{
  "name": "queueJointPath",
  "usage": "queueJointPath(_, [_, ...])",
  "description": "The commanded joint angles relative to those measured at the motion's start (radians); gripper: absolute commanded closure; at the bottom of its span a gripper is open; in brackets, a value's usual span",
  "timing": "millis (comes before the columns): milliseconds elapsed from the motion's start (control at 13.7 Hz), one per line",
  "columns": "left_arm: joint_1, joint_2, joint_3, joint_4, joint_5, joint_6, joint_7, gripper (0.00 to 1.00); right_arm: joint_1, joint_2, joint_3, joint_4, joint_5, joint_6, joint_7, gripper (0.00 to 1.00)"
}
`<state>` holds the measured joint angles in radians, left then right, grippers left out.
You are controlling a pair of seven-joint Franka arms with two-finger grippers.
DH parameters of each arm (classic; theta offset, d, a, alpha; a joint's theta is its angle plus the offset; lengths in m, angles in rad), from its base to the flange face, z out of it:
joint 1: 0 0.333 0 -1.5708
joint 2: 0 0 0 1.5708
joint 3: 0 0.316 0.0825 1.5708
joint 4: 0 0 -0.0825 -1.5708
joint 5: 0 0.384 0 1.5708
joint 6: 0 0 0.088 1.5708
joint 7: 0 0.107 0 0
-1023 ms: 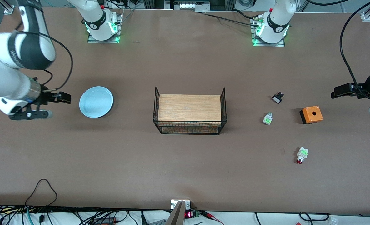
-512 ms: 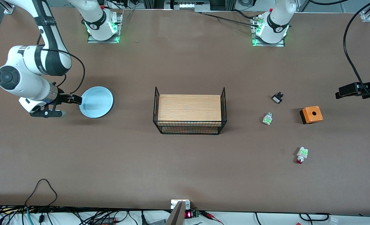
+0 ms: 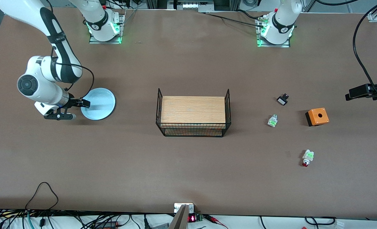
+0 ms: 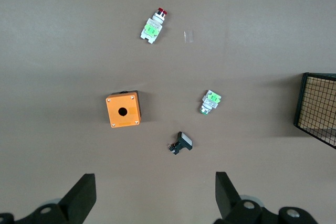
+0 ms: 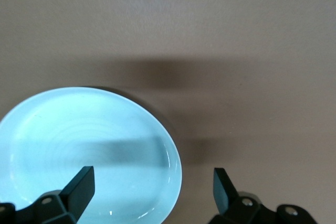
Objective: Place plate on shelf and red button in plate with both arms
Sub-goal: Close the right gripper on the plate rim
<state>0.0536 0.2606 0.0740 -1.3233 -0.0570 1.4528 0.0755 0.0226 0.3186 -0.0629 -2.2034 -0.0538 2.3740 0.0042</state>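
Note:
The pale blue plate point(image 3: 101, 103) lies on the table toward the right arm's end. My right gripper point(image 3: 60, 116) hangs low over the plate's edge on that end. In the right wrist view point(image 5: 152, 184) it is open and empty, with the plate's rim point(image 5: 176, 166) between its fingers. The red button point(image 3: 306, 158), white and green with a red cap, lies toward the left arm's end, nearest the front camera; it also shows in the left wrist view point(image 4: 153, 24). My left gripper point(image 4: 152, 195) is open and empty, high over the table beside the orange box.
A wire basket with a wooden board on top point(image 3: 193, 111) stands mid-table. An orange box with a hole point(image 3: 317, 116), a white-green part without a cap point(image 3: 272, 121) and a small black part point(image 3: 282, 100) lie toward the left arm's end.
My right arm has swung in toward the plate and lowered, so its gripper now hangs over the plate's edge. My left arm has drifted a little outward toward the table's end.

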Motion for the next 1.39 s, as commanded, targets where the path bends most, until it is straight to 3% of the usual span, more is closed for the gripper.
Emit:
queueJointPath(0, [0.005,0.02,0.001,0.029,-0.017,-0.014,0.015,0.0,-0.012,0.023,0.011,-0.015,0.002,0.013,-0.02,0.0])
queueJointPath(439, [0.008,0.019,0.001,0.03,-0.018,-0.015,0.015,0.0,-0.046,0.049,0.012,-0.022,-0.001,0.022,-0.078,0.0])
queueJointPath(512, [0.017,0.019,0.001,0.03,-0.018,-0.015,0.015,0.0,-0.046,0.054,0.012,-0.024,-0.001,0.022,-0.079,0.04])
queueJointPath(731, [0.032,0.019,0.0,0.032,-0.021,-0.017,0.015,0.0,-0.044,0.062,0.012,-0.024,0.0,0.022,-0.076,0.37])
queueJointPath(1023, [0.034,0.019,0.0,0.059,-0.024,-0.008,0.023,0.0,-0.043,0.063,0.012,-0.024,-0.001,0.022,-0.076,0.63])
queueJointPath(1316, [0.032,0.02,0.0,0.059,-0.024,-0.005,0.021,0.0,-0.043,0.062,0.015,-0.027,0.002,0.014,-0.073,0.99])
